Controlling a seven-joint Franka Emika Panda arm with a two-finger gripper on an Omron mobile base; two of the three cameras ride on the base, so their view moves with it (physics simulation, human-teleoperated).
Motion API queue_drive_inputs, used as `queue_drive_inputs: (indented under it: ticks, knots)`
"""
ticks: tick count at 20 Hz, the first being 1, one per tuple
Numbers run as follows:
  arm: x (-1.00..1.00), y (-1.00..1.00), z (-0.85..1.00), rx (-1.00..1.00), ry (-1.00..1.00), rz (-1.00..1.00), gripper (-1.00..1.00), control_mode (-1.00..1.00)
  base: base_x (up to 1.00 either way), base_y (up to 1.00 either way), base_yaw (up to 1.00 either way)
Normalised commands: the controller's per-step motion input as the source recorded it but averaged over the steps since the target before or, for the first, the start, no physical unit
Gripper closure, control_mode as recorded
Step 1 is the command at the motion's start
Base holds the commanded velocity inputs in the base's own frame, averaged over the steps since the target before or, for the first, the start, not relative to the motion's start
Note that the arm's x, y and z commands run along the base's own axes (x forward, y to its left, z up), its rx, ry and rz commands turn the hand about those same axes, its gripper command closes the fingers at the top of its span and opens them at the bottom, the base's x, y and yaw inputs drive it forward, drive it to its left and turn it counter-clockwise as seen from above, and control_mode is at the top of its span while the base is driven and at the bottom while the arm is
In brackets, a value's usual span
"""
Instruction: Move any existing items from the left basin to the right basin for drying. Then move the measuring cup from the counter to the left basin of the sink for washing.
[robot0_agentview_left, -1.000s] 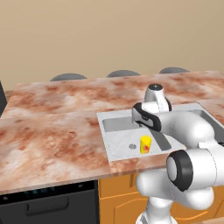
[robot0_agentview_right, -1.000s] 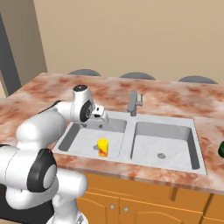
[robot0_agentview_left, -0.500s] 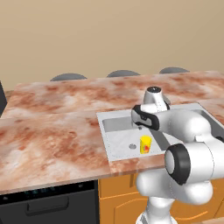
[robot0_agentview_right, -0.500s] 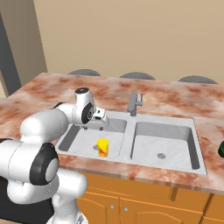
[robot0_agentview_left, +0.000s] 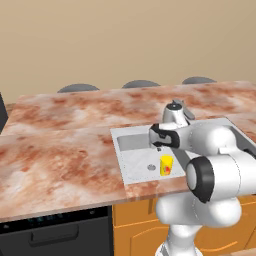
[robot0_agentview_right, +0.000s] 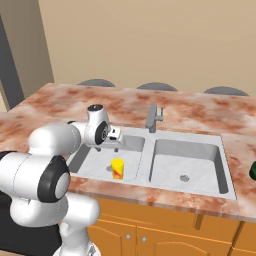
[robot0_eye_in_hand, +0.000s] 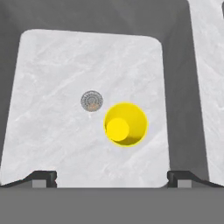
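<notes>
A small yellow item (robot0_agentview_left: 166, 165) with a red mark stands upright on the floor of the left basin (robot0_agentview_left: 136, 164), beside the round drain (robot0_eye_in_hand: 92, 100). From above, the yellow item (robot0_eye_in_hand: 125, 124) looks round. My gripper (robot0_agentview_left: 159, 148) hangs over the left basin (robot0_agentview_right: 92, 159), pointing down, above and just behind the item (robot0_agentview_right: 117, 168). Its jaws are wide open with nothing between them, and its fingertips (robot0_eye_in_hand: 43, 178) frame the basin floor. The right basin (robot0_agentview_right: 187, 160) lies past the grey faucet (robot0_agentview_right: 154, 118). The dark green measuring cup (robot0_agentview_right: 253, 170) peeks in at the right edge of the counter (robot0_agentview_right: 60, 100).
The marbled counter (robot0_agentview_left: 65, 150) stretches wide to the left of the sink rim (robot0_agentview_left: 116, 150). Grey stool tops (robot0_agentview_left: 77, 88) line its far edge. A dark appliance front (robot0_agentview_left: 55, 232) sits below the counter on the left, and orange cabinets (robot0_agentview_right: 165, 230) sit under the sink.
The hand has sunk a little lower over the left basin, still open. The yellow item has not moved.
</notes>
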Motion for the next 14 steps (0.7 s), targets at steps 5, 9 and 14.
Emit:
queue_drive_inputs:
  ticks: [5, 9, 14]
  knots:
    - [0.18, 0.0, -0.23, 0.0, 0.02, 0.0, -1.0, -1.0, 0.0, 0.0, 0.0]
    - [0.13, 0.0, -0.21, 0.0, 0.03, 0.0, -1.0, -1.0, 0.0, 0.0, 0.0]
    - [0.02, 0.0, -0.15, 0.0, 0.04, 0.0, -1.0, -1.0, 0.0, 0.0, 0.0]
